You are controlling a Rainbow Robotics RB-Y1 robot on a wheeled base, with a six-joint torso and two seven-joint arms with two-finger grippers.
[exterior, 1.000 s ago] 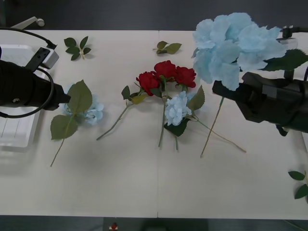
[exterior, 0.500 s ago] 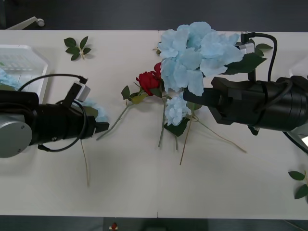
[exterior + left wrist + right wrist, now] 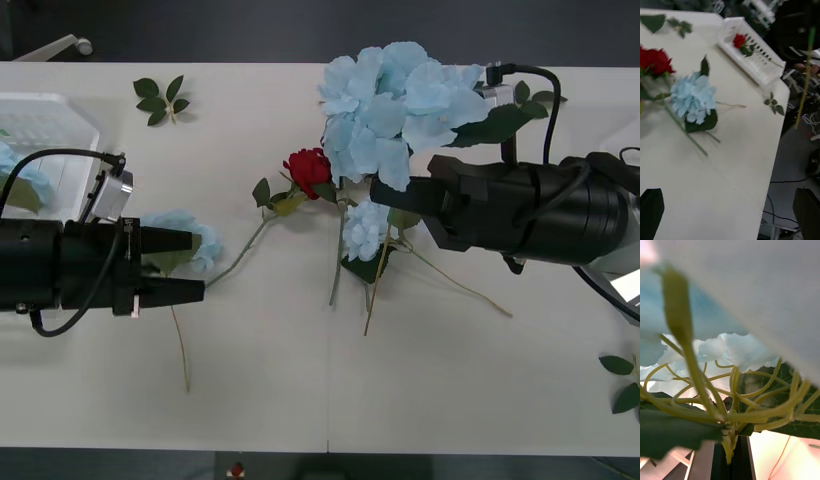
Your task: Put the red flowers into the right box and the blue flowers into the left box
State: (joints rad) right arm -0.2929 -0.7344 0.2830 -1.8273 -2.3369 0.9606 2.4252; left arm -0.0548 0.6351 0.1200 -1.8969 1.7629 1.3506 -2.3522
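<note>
My right gripper (image 3: 385, 188) is shut on the stem of a big blue flower (image 3: 400, 95) and holds it in the air over the table's middle. In the right wrist view its stem (image 3: 730, 444) is pinched between the fingers. A red flower (image 3: 310, 168) and a small blue flower (image 3: 365, 225) lie below it. My left gripper (image 3: 198, 265) is open and well above the table at the left, over another blue flower (image 3: 195, 238) on the table. The left box (image 3: 55, 120) is at the far left. The right box (image 3: 763, 65) holds a red flower (image 3: 739, 39).
Green leaf sprigs lie at the back left (image 3: 160, 98) and at the front right edge (image 3: 625, 380). A pale edge of the right box (image 3: 625, 288) shows past my right arm. The front half of the table (image 3: 320, 390) is bare.
My right arm has carried the big blue flower leftward over the red flowers. My left arm came from the left box out over the table, its open fingers now above the blue flower.
</note>
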